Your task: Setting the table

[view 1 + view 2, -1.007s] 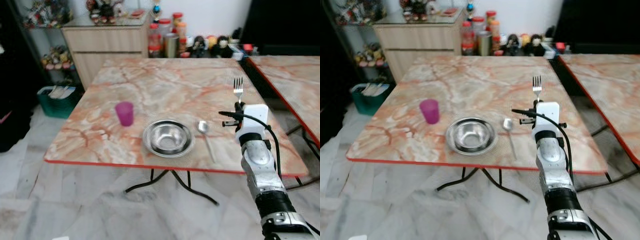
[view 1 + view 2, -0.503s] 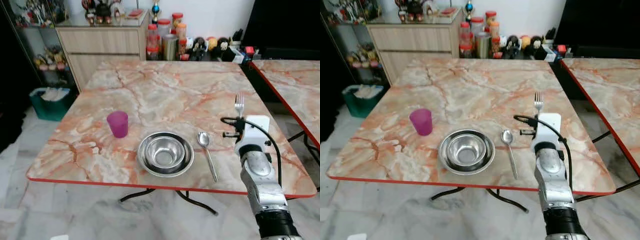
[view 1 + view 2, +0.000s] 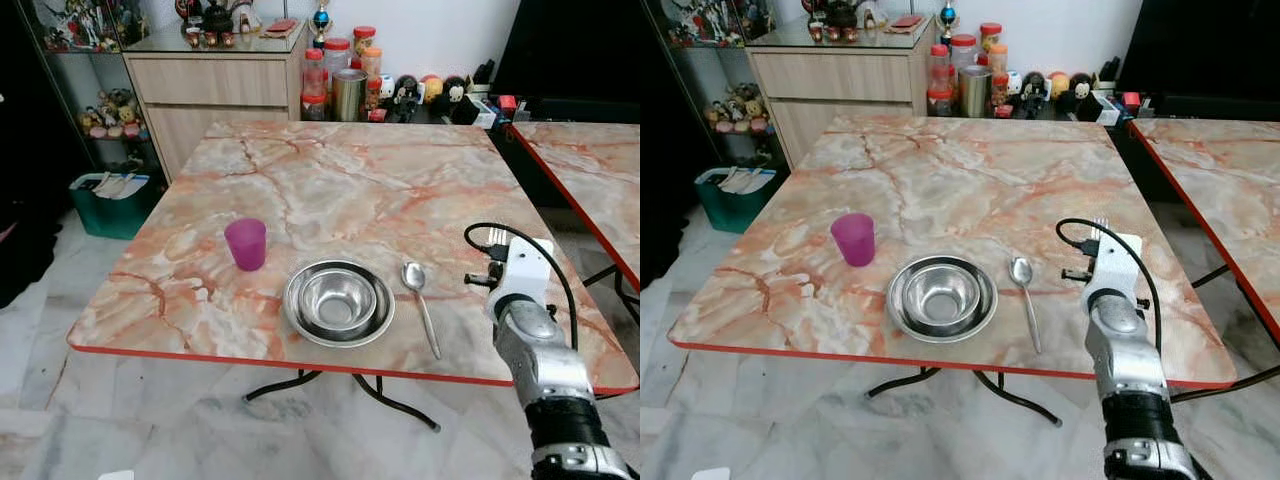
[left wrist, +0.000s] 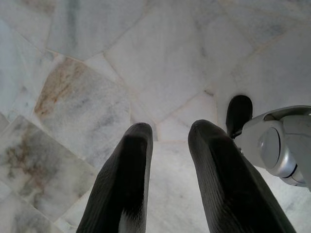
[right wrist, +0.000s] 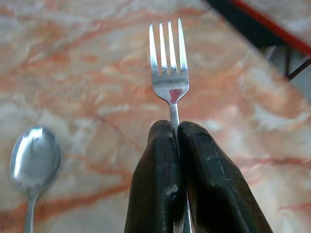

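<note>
**Fork held above the desk's right side**

The right gripper [image 5: 176, 141] has its fingers [image 5: 155, 179] clenched on the handle of a fork [image 5: 168, 63], tines pointing away from the wrist. In the head views the right arm reaches over the desk's [image 3: 330, 170] near right area, and the fork tips [image 3: 1100, 222] show just beyond the white wrist housing, beside the spoon's right.

On the desk near the front edge:
- A steel bowl [image 3: 339, 300] sits at the centre of the front edge.
- A spoon [image 3: 421, 305] lies just right of the bowl, its bowl end toward the far edge and its handle toward the front edge.
- A purple cup [image 3: 246, 244] stands upright to the bowl's left, apart from it.

The left gripper [image 4: 167, 141] hangs over the marble floor [image 4: 87, 58], fingers [image 4: 131, 170] released with a gap between them.

Jars [image 3: 345, 85] and a cabinet [image 3: 215, 85] stand beyond the desk's far edge. No writing on them is readable.
</note>
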